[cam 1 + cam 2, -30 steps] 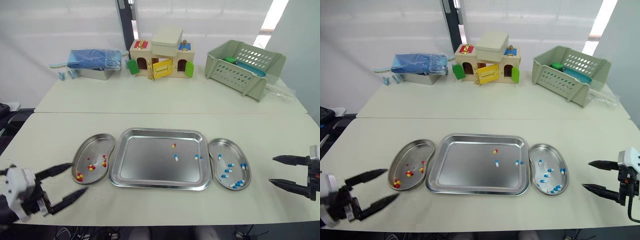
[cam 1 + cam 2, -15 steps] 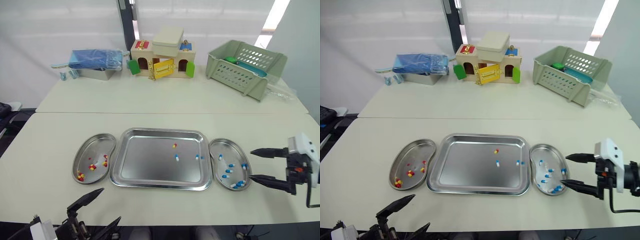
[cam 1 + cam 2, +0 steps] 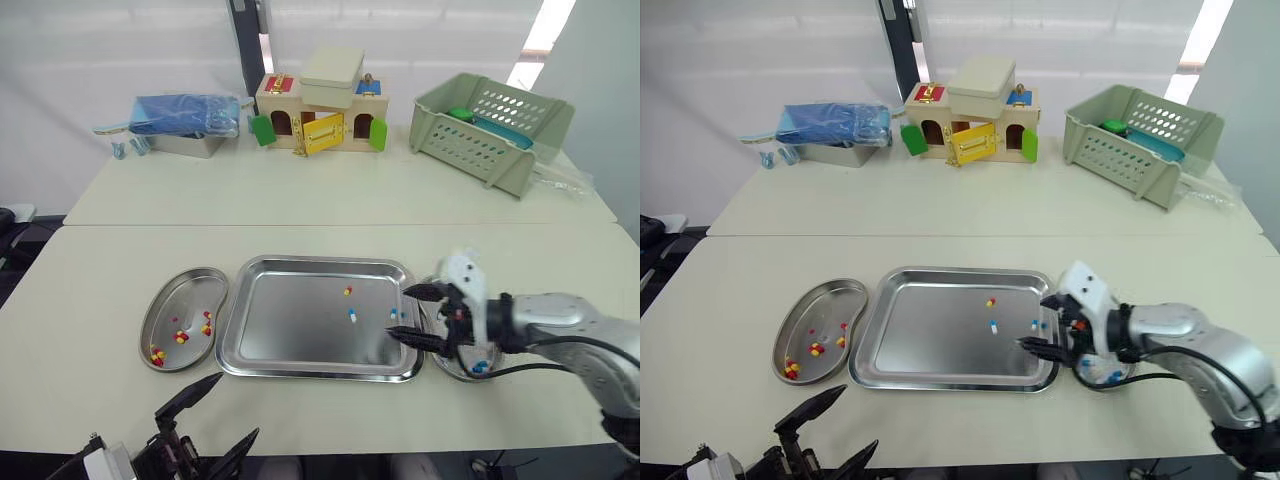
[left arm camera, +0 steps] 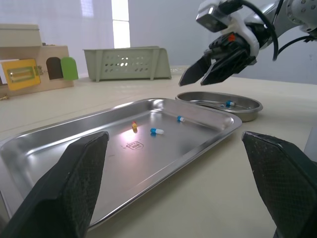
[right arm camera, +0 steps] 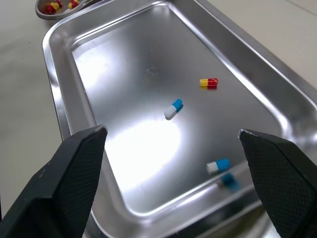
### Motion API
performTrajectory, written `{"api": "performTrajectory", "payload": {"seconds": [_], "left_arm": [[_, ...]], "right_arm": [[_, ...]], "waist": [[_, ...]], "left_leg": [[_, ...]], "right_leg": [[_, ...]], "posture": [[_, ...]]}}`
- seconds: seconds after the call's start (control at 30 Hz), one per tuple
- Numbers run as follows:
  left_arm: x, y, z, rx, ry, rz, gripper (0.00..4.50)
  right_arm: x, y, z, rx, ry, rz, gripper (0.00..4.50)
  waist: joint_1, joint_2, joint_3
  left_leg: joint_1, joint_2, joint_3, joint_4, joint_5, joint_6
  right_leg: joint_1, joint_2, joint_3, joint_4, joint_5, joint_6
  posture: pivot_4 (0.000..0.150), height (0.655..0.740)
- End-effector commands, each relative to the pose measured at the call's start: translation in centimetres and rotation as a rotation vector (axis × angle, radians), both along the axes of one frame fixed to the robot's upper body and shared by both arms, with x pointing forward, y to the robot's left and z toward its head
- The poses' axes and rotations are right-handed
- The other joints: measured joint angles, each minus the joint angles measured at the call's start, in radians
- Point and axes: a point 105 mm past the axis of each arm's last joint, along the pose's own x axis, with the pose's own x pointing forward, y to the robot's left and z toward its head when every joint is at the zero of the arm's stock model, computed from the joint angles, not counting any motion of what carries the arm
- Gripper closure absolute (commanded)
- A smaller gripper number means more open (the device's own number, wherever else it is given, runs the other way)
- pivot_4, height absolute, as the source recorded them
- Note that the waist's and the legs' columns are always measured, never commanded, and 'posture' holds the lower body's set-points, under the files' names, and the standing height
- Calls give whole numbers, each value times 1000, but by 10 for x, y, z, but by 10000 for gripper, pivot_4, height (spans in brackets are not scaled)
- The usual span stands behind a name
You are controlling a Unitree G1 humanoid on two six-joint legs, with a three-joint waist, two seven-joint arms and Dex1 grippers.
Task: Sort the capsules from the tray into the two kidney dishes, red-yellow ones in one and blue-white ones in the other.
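At the tray's three o'clock edge, our empty right gripper gapes wide, the nearest blue-white capsule just ahead.

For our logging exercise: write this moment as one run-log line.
right gripper: open, over tray right end | left gripper: open, near table front edge | tray holds: one red-yellow capsule, two blue-white capsules

Shiny polished metal tray, 2 metal kidney dishes, matt tabletop
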Motion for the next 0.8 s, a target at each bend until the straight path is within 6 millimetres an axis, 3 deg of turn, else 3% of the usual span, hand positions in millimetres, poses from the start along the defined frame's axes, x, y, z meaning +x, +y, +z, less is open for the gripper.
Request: {"api": "performTrajectory", "payload": {"seconds": [0.03, 0.2, 0.6, 0.7, 0.8], "left_arm": [[-1, -2, 5, -25, -35, 14, 450], [-1, -4, 5, -23, -41, 13, 450], [1, -3, 5, -10, -49, 24, 450], [3, -3, 5, -7, -52, 25, 0], [3, -3, 5, -4, -53, 27, 0]], "right_arm": [[6, 17, -6, -40, -31, -33, 0], [17, 31, -24, -98, -49, -83, 0], [27, 52, -39, -176, -132, -80, 0], [27, 52, -44, -205, -147, -72, 5954], [26, 53, -47, -213, -148, -68, 15979]], "waist": [[-1, 0, 0], [-5, 0, 0], [-11, 0, 0], [-11, 0, 0], [-11, 1, -1]], "left_leg": [[0, 0, 0, 0, 0, 0], [0, 0, 0, 0, 0, 0], [1, 0, -1, 0, 0, 0], [1, 0, -1, 0, 0, 0], [1, 0, -1, 0, 0, 0]], "right_leg": [[0, 0, 0, 0, 0, 0], [0, 0, 0, 0, 0, 0], [-1, 0, -1, 3, 0, 0], [-1, 0, -1, 4, 0, 0], [-1, 0, -1, 4, 0, 0]], "posture": [[1500, 7400], [1500, 7400], [1500, 7400], [1500, 7400], [1500, 7400]]}}
